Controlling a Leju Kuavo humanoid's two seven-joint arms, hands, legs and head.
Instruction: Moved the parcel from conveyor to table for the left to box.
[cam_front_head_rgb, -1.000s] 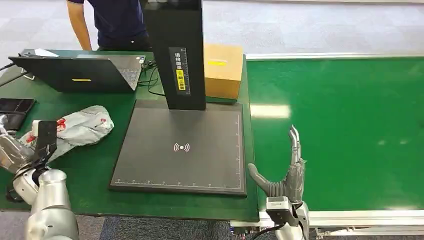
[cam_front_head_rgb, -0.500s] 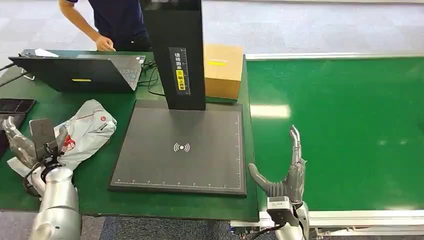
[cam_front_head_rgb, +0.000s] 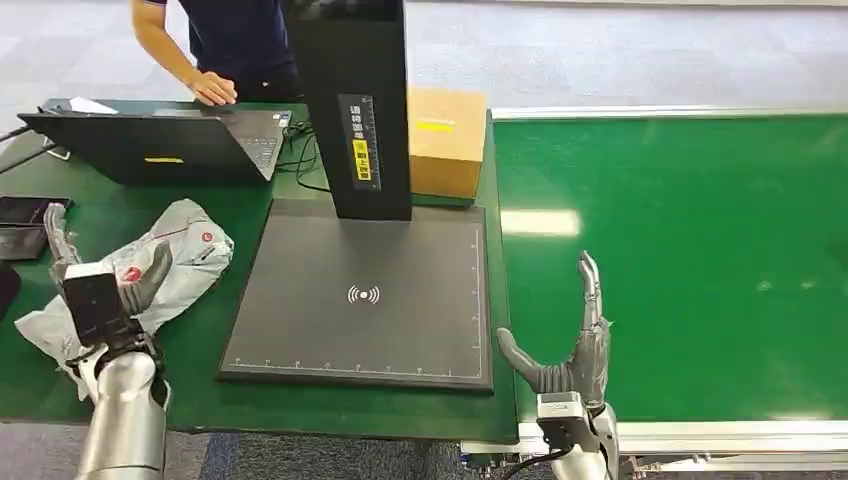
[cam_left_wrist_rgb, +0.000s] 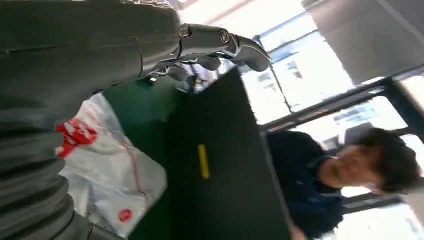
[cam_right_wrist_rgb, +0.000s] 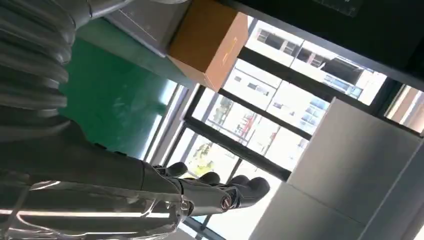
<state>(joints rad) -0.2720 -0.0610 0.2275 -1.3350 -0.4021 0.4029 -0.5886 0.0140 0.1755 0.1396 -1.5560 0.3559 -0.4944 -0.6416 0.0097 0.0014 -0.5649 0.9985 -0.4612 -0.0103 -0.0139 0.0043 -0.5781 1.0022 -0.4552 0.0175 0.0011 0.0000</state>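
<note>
A crumpled grey plastic mailer parcel with red markings (cam_front_head_rgb: 160, 262) lies on the green-topped table (cam_front_head_rgb: 250, 405), its film creased and glossy, its outline lumpy and irregular. It sits left of the flat, matte dark-grey square scanner pad (cam_front_head_rgb: 365, 300), which carries a white wireless symbol and a fine ruled border. From the pad's far edge rises a tall black rectangular column (cam_front_head_rgb: 352, 105) with a yellow-lettered label. Behind the column stands a plain brown cardboard box (cam_front_head_rgb: 447, 140), crisp-edged and matte. An open black laptop (cam_front_head_rgb: 150, 145) sits at the table's far left, with a person's hand (cam_front_head_rgb: 215, 90) at its keyboard. To the right runs the smooth green conveyor belt (cam_front_head_rgb: 680, 260), slightly shiny, framed by a pale metal rail.

The left hand (cam_front_head_rgb: 100, 285), grey and ribbed at the wrist, hovers directly over the parcel's near end with its fingers spread apart and nothing in them (whether a fingertip touches the film, I cannot tell). The left wrist view shows the parcel (cam_left_wrist_rgb: 105, 175) just under the hand's cover, with the dark fingers (cam_left_wrist_rgb: 220, 45) extended past it.

The right hand (cam_front_head_rgb: 575, 345) stands upright at the near edge of the conveyor, fingers straight, thumb splayed toward the table, holding nothing, well apart from the parcel. In the right wrist view its fingers (cam_right_wrist_rgb: 225, 192) stretch out.
</note>
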